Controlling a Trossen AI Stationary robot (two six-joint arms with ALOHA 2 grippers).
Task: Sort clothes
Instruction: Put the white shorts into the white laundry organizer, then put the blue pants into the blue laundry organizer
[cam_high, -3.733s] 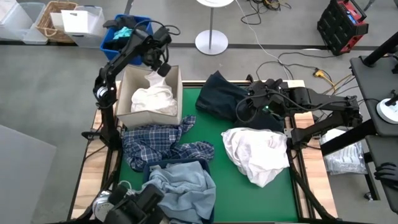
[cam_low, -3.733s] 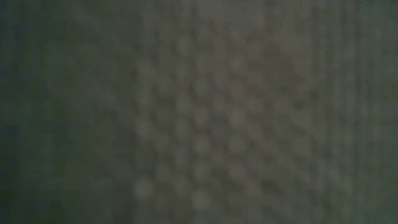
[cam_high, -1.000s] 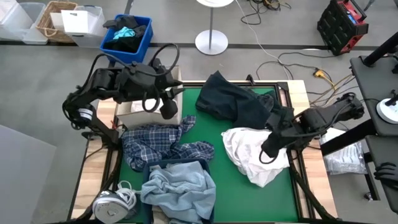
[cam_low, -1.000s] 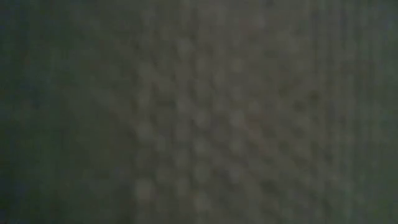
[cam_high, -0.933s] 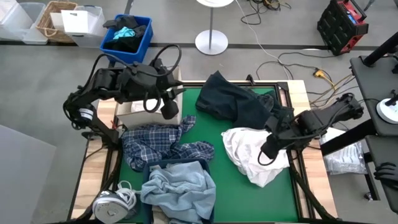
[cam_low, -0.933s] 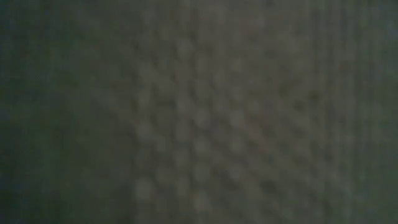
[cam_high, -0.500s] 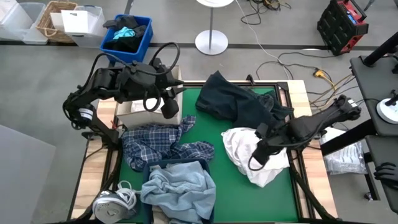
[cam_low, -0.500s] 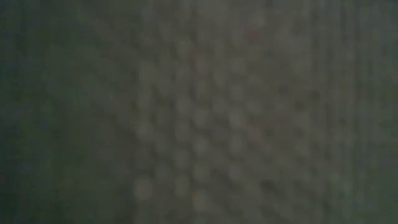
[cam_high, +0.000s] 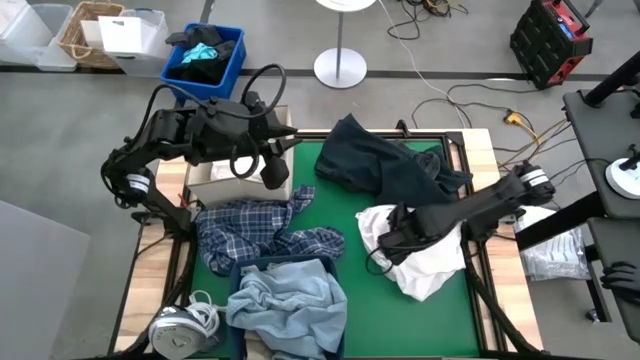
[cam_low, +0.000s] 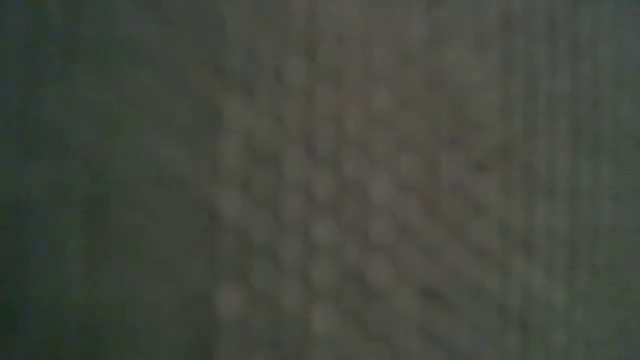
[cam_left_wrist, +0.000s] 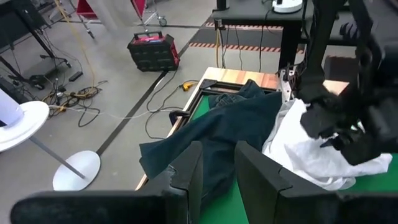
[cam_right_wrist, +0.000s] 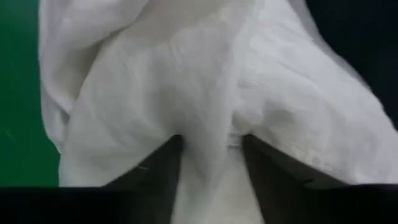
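A white shirt (cam_high: 430, 262) lies crumpled on the green mat at the right, and my right gripper (cam_high: 383, 250) is down on its left part, fingers open. A dark navy piece (cam_high: 385, 165) lies at the far side, a blue-white plaid shirt (cam_high: 255, 235) at the left. Light blue denim (cam_high: 290, 300) fills a blue bin at the near edge. My left gripper (cam_high: 272, 178) hovers open over a cardboard box (cam_high: 205, 185) at the far left, with nothing between its fingers (cam_left_wrist: 189, 177). My right gripper comes at the white shirt slanting down from the table's right. Its open fingers (cam_right_wrist: 165, 165) stand on either side of a raised fold (cam_right_wrist: 211, 143) of the cloth, and their tips are sunk in it. The shirt lies slack on the mat.
A blue bin (cam_high: 178, 70) with a black and teal bundle stands on the floor beyond the box. A grey round device (cam_high: 180, 330) sits at the near left corner. Bare green mat (cam_high: 360, 300) shows between the denim and the white shirt. Blurred grey weave fills the low view.
My right gripper has gone toward the table's left and near edge, across the white shirt and down onto its left part. The shirt has bunched a little under it.
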